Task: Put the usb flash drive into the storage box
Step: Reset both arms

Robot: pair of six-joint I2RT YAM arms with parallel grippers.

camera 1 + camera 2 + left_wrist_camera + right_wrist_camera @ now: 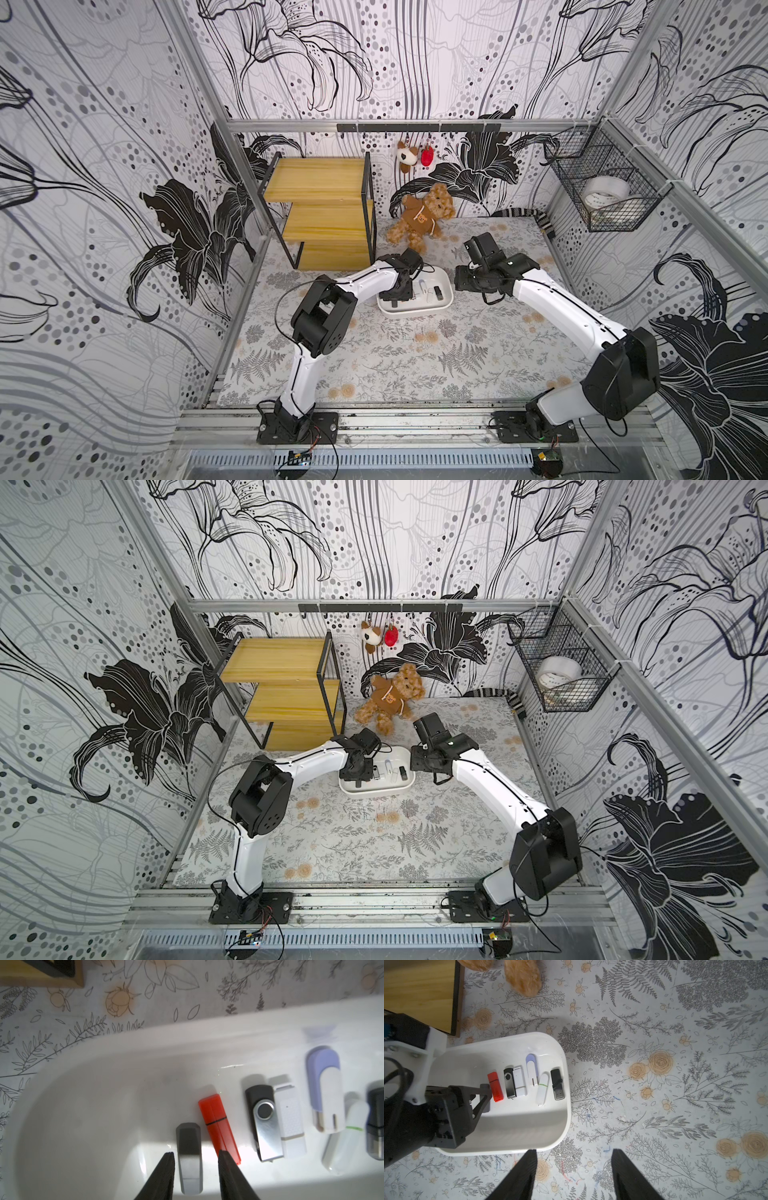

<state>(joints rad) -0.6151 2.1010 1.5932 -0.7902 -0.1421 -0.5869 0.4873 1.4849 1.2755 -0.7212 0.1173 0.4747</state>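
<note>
We judge this to be the release step: the usb flash drive (189,1158), grey w/ a pale end, lies flat on the floor of the storage box (415,311). It sits at the end of a row of 6 other drives (291,1120), w/ the red drive (218,1126) just beside it. The left gripper (195,1152) is down inside the box w/ its jaws narrowly apart, 1 finger on each side of the drive. The left wrist view shows a strip of white floor btwn each finger and the drive, so it grips nothing. In that view 1 finger (230,1174) overlaps the red drive's end, and we can't tell whether they touch. The right gripper (574,1150) hangs over the table (654,1105) just beside the box, jaws wide, nothing btwn them. So the drive is in, and the placing looks done bar the exit. The next move, in our view, is to lift the left arm straight up out of the box w/ no sideways drift. The red drive is so close that a swing could knock the row. The jaws needn't open further.
</note>
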